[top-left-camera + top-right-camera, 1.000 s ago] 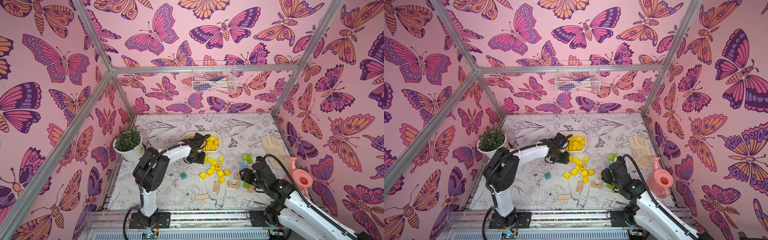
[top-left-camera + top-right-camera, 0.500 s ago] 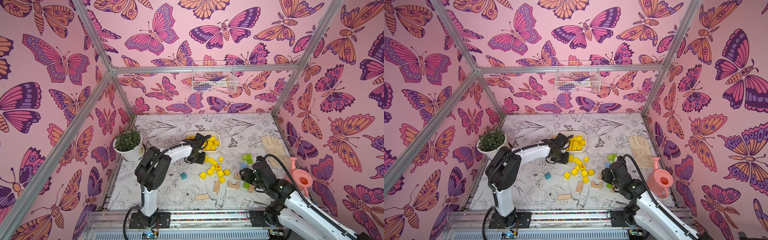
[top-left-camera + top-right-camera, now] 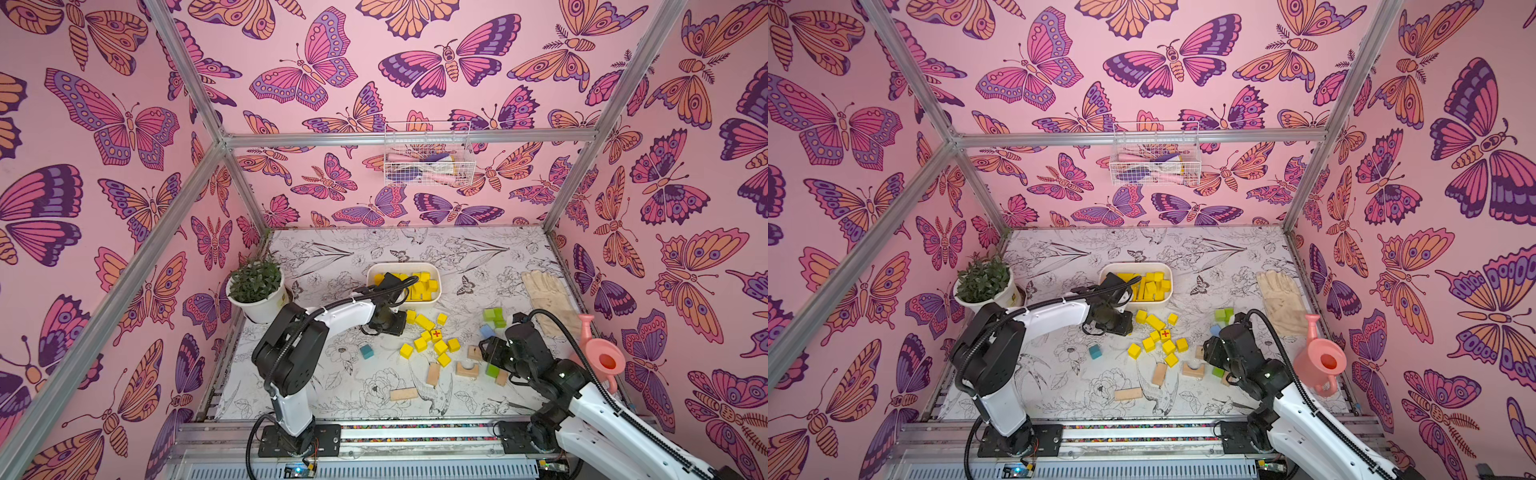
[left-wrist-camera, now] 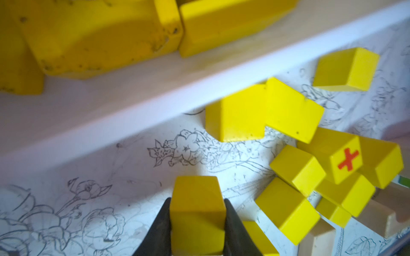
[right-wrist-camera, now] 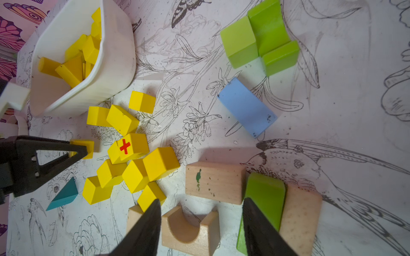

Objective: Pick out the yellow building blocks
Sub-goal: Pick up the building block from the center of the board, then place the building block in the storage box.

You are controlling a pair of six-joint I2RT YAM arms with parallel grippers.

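Note:
Several yellow building blocks (image 3: pixel 432 343) lie loose on the mat in front of a white bin (image 3: pixel 436 272) that holds more of them. One cube (image 5: pixel 127 146) bears a red cross. My left gripper (image 4: pixel 197 206) is low on the mat beside this cluster, shut on a yellow cube (image 4: pixel 197 212). The right wrist view shows that cube (image 5: pixel 85 147) between the left gripper's fingers. My right gripper (image 5: pixel 202 200) hangs open over a tan arch block (image 5: pixel 188 230), with nothing between its fingers. In both top views it stands to the right of the yellow cluster.
Green blocks (image 3: pixel 494 318), a light blue block (image 3: pixel 487 331), a teal block (image 3: pixel 366 351) and tan blocks (image 3: pixel 403 394) lie around the cluster. A potted plant (image 3: pixel 255 291) stands at the left, gloves (image 3: pixel 544 291) and a pink watering can (image 3: pixel 602 359) at the right.
My left gripper's jaws have closed on the yellow cube while the arm drew back a little. The right arm has not moved.

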